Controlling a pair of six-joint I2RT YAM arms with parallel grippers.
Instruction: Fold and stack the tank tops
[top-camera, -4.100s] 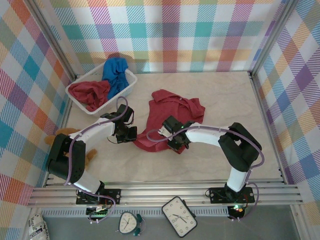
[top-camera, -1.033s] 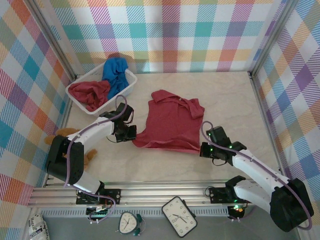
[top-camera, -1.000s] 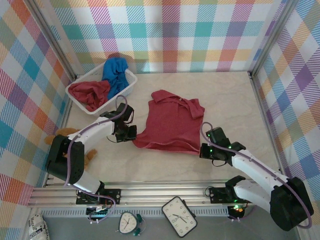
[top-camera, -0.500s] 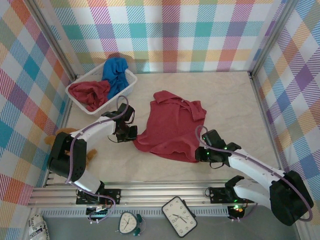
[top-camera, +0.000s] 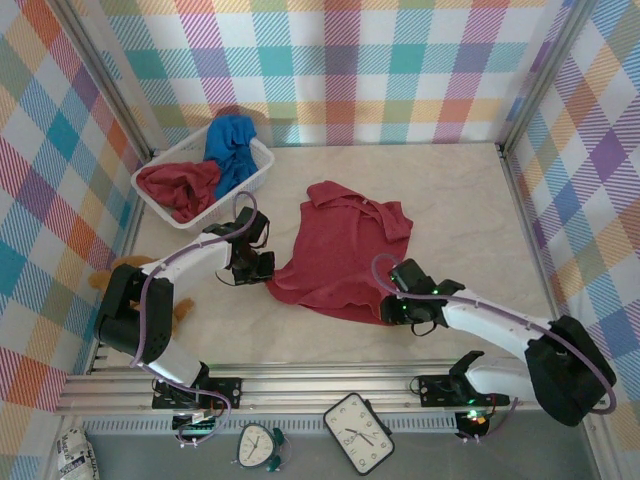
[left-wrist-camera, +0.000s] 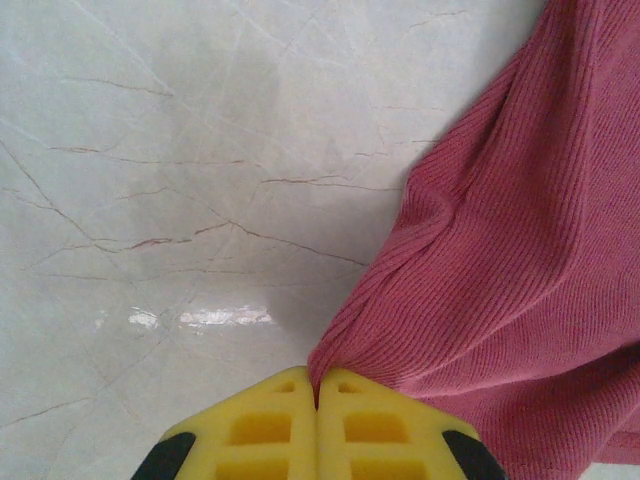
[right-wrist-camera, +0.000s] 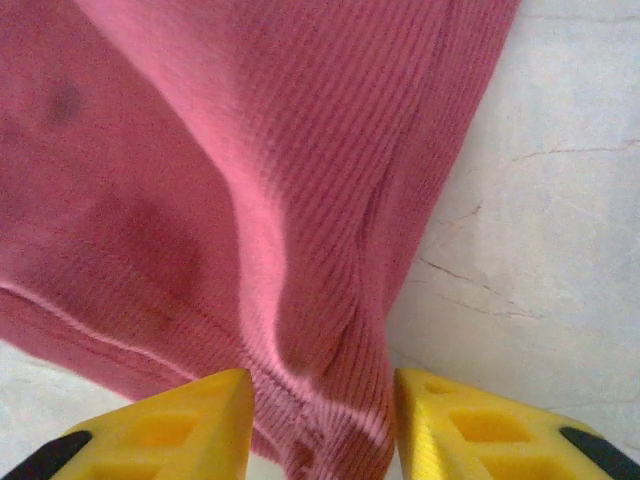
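A dark red tank top (top-camera: 340, 255) lies spread, somewhat rumpled, in the middle of the marbled table (top-camera: 470, 220), straps toward the far side and hem toward the near side. The left gripper (top-camera: 262, 268) sits at the top's near-left corner, and in the left wrist view its yellow jaws are pressed together on a pinch of the ribbed edge (left-wrist-camera: 318, 385), from which the cloth fans out to the right. The right gripper (top-camera: 392, 305) is at the near-right corner of the hem; its wrist view shows the jaws parted to a middling width (right-wrist-camera: 320, 400), with a raised fold of knit running down between them that does not look squeezed. A second dark red top (top-camera: 175, 185) and a bright blue top (top-camera: 228, 148) lie bunched in the white mesh basket (top-camera: 262, 165) at the far left. The fabric looks light, limp and stretchy: it will likely sag and wrinkle rather than hold a line, and drag across the smooth surface instead of sliding as a sheet. The best holds seem to be the stitched hem corners or the shoulder straps, where the doubled edge gives the pads more to bite. A pinch taken mid-panel would probably lift only one layer and pucker the cloth.
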